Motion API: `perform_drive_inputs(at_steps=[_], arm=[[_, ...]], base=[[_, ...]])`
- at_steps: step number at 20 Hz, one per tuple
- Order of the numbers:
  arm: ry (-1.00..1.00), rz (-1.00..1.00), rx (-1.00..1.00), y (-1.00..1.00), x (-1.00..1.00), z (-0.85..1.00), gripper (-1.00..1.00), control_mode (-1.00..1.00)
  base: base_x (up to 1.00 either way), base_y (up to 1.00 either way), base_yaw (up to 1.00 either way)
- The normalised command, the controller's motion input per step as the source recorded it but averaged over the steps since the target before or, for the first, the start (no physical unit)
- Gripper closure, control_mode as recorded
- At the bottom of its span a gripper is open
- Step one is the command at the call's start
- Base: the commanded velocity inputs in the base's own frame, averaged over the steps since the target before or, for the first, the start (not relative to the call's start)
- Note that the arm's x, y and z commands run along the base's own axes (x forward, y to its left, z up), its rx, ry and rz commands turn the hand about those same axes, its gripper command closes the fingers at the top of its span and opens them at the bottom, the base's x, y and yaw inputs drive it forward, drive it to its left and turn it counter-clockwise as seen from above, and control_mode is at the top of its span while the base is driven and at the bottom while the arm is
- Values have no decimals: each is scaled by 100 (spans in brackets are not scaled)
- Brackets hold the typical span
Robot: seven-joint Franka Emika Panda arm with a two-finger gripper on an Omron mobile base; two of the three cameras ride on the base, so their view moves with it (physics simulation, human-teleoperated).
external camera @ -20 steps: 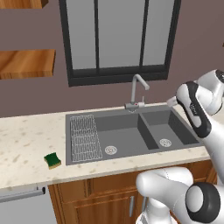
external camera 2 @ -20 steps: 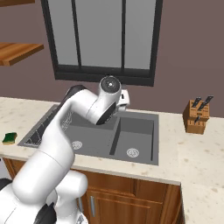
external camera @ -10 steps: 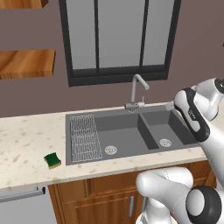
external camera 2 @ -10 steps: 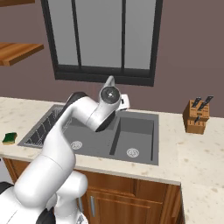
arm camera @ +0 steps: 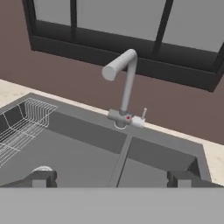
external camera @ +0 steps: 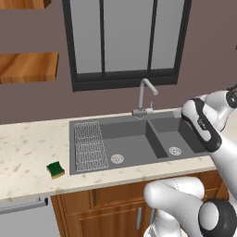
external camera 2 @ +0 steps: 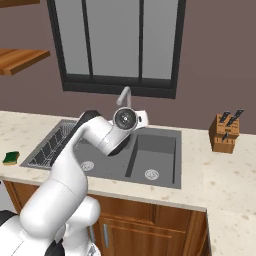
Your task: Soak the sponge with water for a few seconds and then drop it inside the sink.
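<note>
Left base view shows me the sponge (external camera: 55, 169) lying alone on the counter (external camera: 28, 152), left of the sink (external camera: 134, 139). My gripper (arm camera: 111, 178) faces the faucet (arm camera: 124, 87) with jaws spread wide and empty. I judge the sponge light and squashy, best pinched across its short sides.

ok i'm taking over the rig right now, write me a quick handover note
Gripper: open and empty, hovering above the sink, facing the faucet.
Sponge: lying on the counter left of the sink, beside the wire rack, untouched.
Water: no stream visible from the faucet; it looks off.
Done: nothing yet, apart from the arm being over the sink.
Left: get water running, probably via the faucet's small lever, pick up the sponge, hold it under the stream for a few seconds, then drop it in the sink.
</note>
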Motion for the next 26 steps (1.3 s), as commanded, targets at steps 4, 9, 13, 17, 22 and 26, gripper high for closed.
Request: perform_drive_inputs(at_steps=[4,9,13,17,22,26], arm=[[-20,0,2,0,2,-2,-100,-100],[-21,0,5,0,2,0,-100,-100],[-21,0,6,0,0,0,-100,-100],[-15,0,0,0,0,0,-100,-100],[-4,0,0,0,3,-1,-100,-100],[-1,0,0,0,3,-6,-100,-100]], base=[[0,0,0],[0,0,0],[0,0,0],[0,0,0],[0,0,0],[0,0,0]])
